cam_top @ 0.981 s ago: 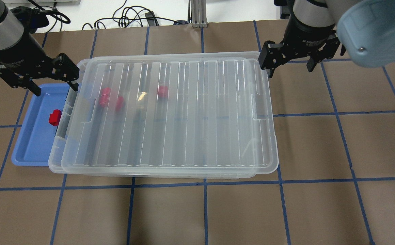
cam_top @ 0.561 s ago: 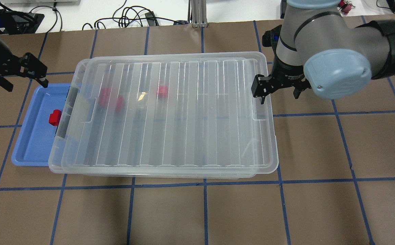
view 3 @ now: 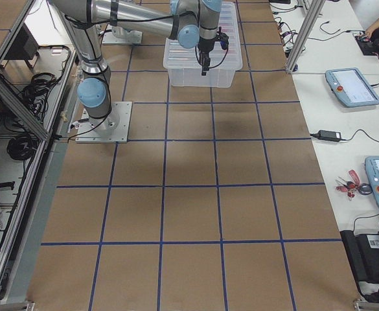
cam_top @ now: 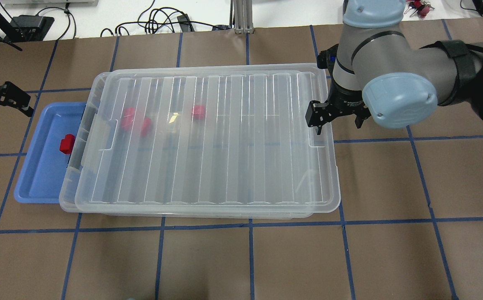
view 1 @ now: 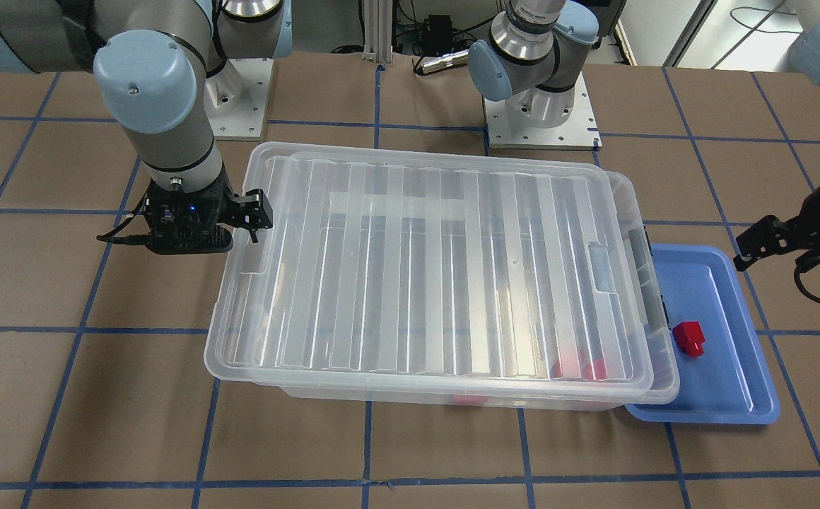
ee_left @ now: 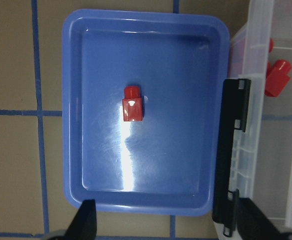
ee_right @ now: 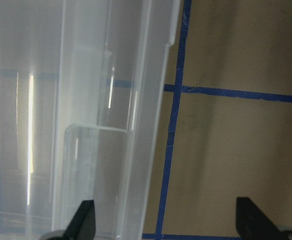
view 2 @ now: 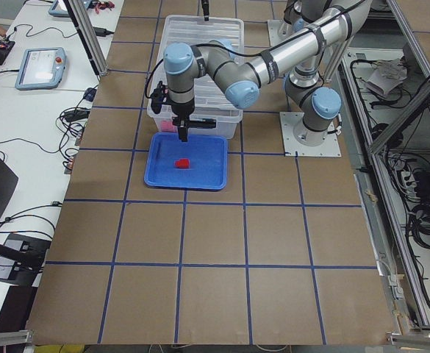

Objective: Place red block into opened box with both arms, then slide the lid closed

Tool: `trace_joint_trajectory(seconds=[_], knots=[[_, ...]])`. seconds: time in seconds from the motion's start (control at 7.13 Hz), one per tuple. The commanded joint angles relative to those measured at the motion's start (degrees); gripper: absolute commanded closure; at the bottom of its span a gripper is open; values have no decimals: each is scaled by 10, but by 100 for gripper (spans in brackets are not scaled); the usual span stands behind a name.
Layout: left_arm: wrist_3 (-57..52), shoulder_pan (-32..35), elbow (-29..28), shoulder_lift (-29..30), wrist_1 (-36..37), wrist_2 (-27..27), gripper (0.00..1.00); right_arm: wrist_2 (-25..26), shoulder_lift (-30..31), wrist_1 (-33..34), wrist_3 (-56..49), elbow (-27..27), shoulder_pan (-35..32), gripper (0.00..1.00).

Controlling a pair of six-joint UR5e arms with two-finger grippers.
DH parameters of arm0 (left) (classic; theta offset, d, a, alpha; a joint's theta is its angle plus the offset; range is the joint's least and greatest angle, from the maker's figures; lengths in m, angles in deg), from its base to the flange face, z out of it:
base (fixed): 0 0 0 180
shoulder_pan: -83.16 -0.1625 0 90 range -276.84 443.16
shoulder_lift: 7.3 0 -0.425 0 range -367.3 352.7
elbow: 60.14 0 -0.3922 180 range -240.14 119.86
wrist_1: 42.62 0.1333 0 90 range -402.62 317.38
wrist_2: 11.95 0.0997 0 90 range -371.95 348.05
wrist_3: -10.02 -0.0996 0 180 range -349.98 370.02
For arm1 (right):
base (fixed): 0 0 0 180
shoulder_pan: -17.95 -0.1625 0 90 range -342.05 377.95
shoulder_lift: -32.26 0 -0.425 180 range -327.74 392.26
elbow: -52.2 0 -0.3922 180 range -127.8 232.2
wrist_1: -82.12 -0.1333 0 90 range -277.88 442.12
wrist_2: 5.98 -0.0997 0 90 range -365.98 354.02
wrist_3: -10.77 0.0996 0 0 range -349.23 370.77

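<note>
One red block (cam_top: 67, 143) (ee_left: 133, 105) lies in the blue tray (cam_top: 37, 175) left of the box (cam_top: 68, 183). Three more red blocks (cam_top: 199, 111) show blurred inside the box through the lid (cam_top: 225, 137). The ribbed lid covers nearly the whole box, shifted slightly right, so a narrow strip at the box's left end stays uncovered. My left gripper (cam_top: 4, 100) (ee_left: 168, 225) hangs open above the tray's outer side, holding nothing. My right gripper (cam_top: 336, 120) (ee_right: 165, 225) is open at the lid's right end, one finger over the lid, the other over the table.
A grey clip handle (ee_left: 233, 155) on the box's left end borders the tray. Brown table paper with blue tape lines (cam_top: 250, 258) surrounds the box. Cables (cam_top: 158, 18) lie beyond the far table edge.
My left gripper has drawn back leftward from the box's end to beyond the tray. My right gripper has come down almost straight above the lid's right end.
</note>
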Motion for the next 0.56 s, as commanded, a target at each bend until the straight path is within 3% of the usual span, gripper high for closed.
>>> trace_joint_trajectory(seconds=[0.0,0.42], knots=[[-4,-2,21,67,82,-5,0,17,-8,0,-3,0,3,0],[-4,-2,35,125,106,-34,0,26,-9,-8,-7,0,46,0]])
